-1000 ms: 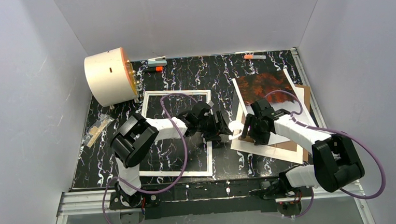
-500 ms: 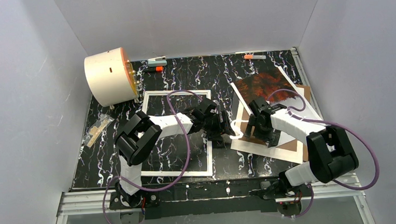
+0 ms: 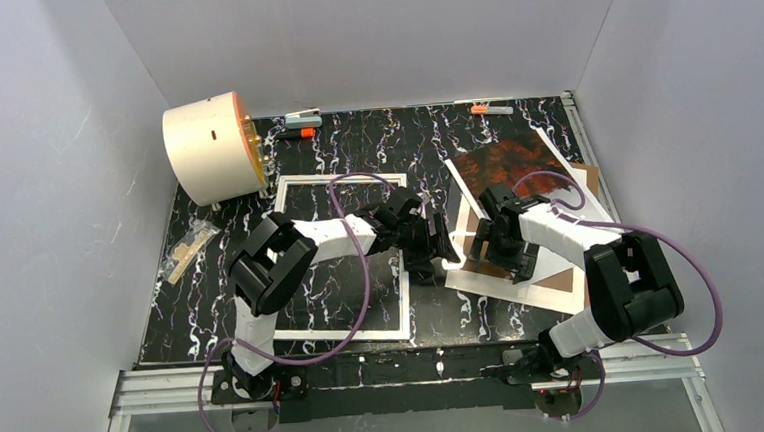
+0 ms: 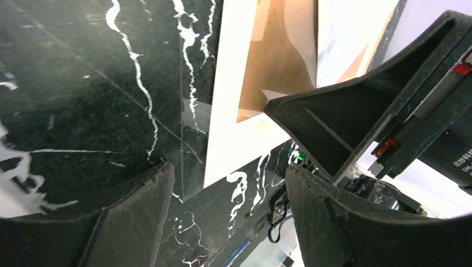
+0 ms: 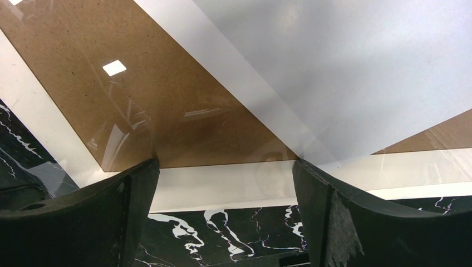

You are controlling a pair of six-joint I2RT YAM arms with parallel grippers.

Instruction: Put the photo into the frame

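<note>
Both the left pincer (image 4: 228,183) and right pincer (image 5: 224,167) are seen open and empty at the frame (image 3: 559,282); squaring the askew photo (image 3: 503,158) inside is judged next.

**Black marble, white edges, one patch of rust-red**

The bench (image 3: 353,143) is black, veined all over with white, and it runs under both pairs of fingers. The left fingers (image 4: 139,222) and right fingers (image 5: 111,222) are matt black. Right beneath the right fingers the frame (image 5: 222,192) shows a white edge around plain brown board. Beyond them the photo (image 3: 500,159) is dark red-orange, paling to misty grey-white. Behind the left fingers lies a thin white border (image 3: 340,334). Far off to their left sits a cream drum (image 3: 204,152) with an orange face. The cables (image 3: 365,277) are purple.
</note>
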